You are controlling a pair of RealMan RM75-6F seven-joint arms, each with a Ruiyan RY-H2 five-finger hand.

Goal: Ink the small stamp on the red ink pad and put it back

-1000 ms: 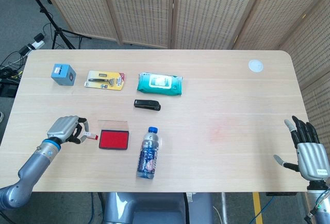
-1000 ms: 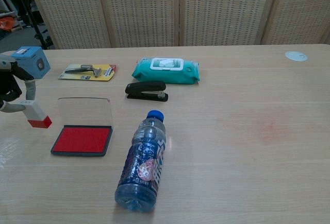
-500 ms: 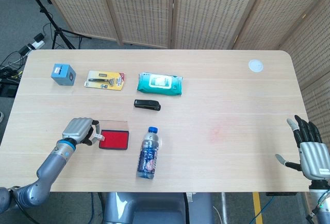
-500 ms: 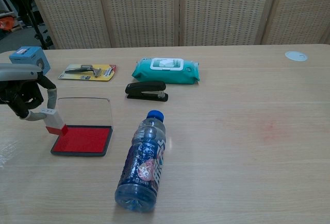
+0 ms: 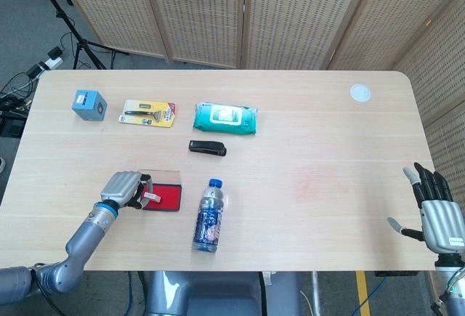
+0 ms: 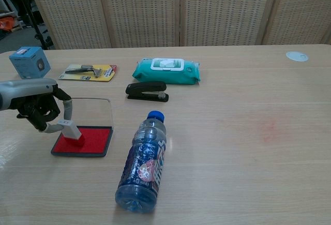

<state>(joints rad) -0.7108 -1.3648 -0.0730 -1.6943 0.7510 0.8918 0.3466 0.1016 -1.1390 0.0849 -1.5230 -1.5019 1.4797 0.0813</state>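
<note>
The table (image 5: 327,134) carries everything. The inking step is in hand. Around seven o'clock on its surface lies the red ink pad (image 6: 87,140), its clear lid (image 6: 88,112) standing open behind it. Just beside it, toward its three o'clock, a water bottle (image 6: 143,165) lies on its side.

The left hand (image 6: 37,107) has its fingers curled around the small stamp (image 6: 69,130), pinching its white body, with the stamp tilted and its lower end down on the near-left part of the red surface. It looks to be touching the ink, though whether it is pressed flat I cannot tell.

The right hand (image 5: 434,211) waits near four o'clock at the table's edge, fingers spread and holding nothing.

My judgement: the next move calls for a firm, level press, then a straight lift that does not drag the pad, and a swing back toward nine o'clock to set the stamp down on bare table.
</note>
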